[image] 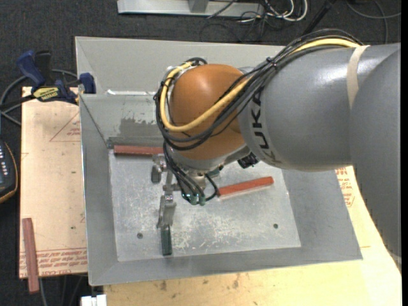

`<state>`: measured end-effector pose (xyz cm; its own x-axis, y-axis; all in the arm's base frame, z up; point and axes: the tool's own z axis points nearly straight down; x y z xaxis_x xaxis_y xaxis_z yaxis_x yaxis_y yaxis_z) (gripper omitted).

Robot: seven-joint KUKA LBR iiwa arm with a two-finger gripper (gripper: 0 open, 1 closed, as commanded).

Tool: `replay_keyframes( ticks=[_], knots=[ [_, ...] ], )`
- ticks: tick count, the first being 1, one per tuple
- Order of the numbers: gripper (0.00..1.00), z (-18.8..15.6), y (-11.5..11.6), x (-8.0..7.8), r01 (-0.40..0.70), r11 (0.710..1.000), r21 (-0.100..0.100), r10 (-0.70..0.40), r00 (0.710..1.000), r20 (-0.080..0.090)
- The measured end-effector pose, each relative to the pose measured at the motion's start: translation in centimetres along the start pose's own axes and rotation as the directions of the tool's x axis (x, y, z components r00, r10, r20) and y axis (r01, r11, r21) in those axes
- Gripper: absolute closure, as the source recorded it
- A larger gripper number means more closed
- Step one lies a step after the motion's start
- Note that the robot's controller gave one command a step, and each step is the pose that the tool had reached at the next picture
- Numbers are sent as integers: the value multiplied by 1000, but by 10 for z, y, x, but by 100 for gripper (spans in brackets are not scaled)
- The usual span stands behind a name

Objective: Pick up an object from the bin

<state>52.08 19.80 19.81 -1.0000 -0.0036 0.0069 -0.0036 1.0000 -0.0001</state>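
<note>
Gripper hangs below the orange cover on the wrist and points toward the lower edge of the frame. It has two metal fingers with dark tips, one low and left of centre over the floor of the grey bin, the other higher up. Its fingers are spread apart, so it is open, and I can make out nothing in its grasp. Whether the lower dark tip touches the floor or sits just above it, I also cannot tell.

Grey arm enters from the right and covers the upper right of the bin. Yellow and black cables loop round the orange cover.

2 loose things lie in the bin, both flat on the floor. The upper red-brown stick lies at the upper left of the floor, at the foot of the back wall and almost level, with its right end running under the orange cover. The right red-brown stick lies right of centre, slightly tilted with its right end higher. Its left end is hidden behind a small bunch of wires under the cover.

The right stick is near the gripper's upper part, but apart from the dark tips. The upper stick is well apart from the lower tip. The floor round the lower tip is bare metal with pale scuffs.
</note>
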Motion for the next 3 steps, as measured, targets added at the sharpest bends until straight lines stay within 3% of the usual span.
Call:
replay_keyframes(
  ticks=[1, 2, 3],
  knots=[
    [0, 122, -11, 36, 268, 963, 0, -268, 963, 18],
    [0, 128, -54, -14, 394, 919, 4, -394, 919, 11],
    [0, 126, -112, -90, 434, 901, 7, -434, 901, 13]
  ],
)
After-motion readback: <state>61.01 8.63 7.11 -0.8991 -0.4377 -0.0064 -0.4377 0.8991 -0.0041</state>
